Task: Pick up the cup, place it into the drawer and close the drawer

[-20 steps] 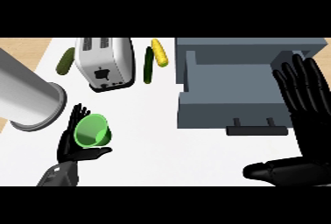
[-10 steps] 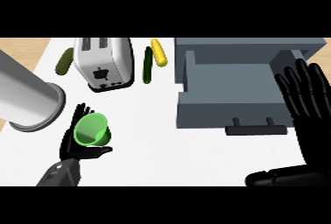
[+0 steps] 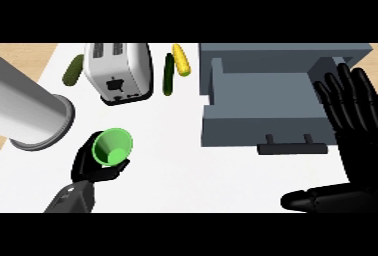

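The green cup (image 3: pixel 112 148) lies tilted in my left hand (image 3: pixel 92 172) at the lower left, its mouth facing up towards the view, with the fingers curled round it from below. The grey drawer (image 3: pixel 258 131) stands pulled open at the right; its inside is bare and its dark handle (image 3: pixel 292 148) points towards me. My right hand (image 3: pixel 354 130) is open with the fingers straight up, over the drawer's right side, and the thumb shows low at the right.
A white toaster (image 3: pixel 117 72) stands at the back, between a green cucumber (image 3: pixel 74 70) on its left and a second green vegetable (image 3: pixel 169 74) and a yellow corn cob (image 3: pixel 180 60) on its right. A large grey cylinder (image 3: pixel 29 117) lies at the left, close to the cup.
The cup has shifted slightly right and up in my left hand, its mouth turning more towards the view. The right hand has barely moved.
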